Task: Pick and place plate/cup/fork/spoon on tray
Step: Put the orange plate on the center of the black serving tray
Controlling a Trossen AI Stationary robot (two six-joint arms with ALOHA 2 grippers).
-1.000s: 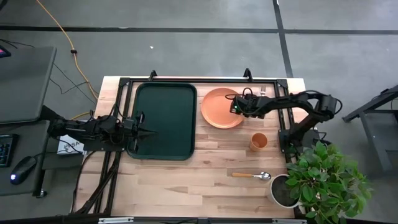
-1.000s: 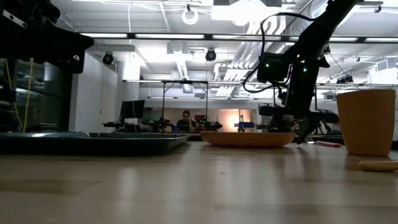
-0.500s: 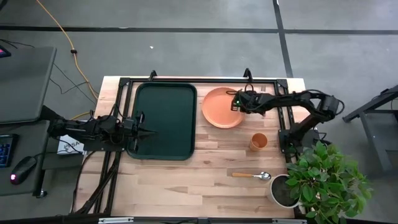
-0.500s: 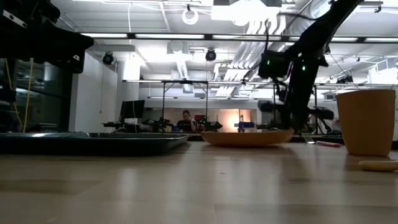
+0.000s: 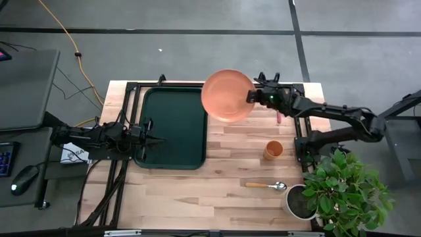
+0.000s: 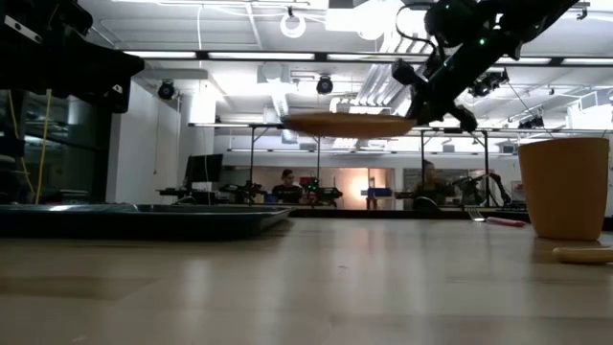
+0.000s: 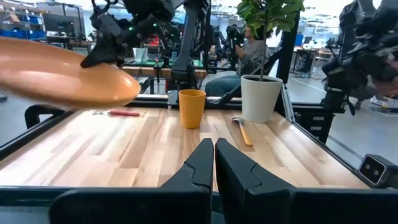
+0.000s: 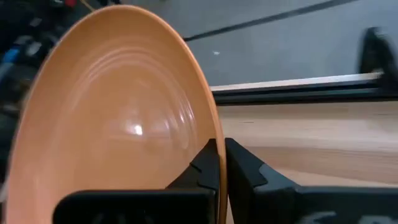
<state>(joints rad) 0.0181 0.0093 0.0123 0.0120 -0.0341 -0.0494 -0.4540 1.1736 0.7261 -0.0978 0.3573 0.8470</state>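
Right jaws [image 5: 251, 97] clamped on plate [image 5: 227, 95] rim | plate airborne, overlapping tray [image 5: 172, 128] edge

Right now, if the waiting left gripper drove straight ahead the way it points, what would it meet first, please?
Probably the small orange tumbler standing across the dark green rectangular tray; the left gripper points about at it, though depth is unclear.
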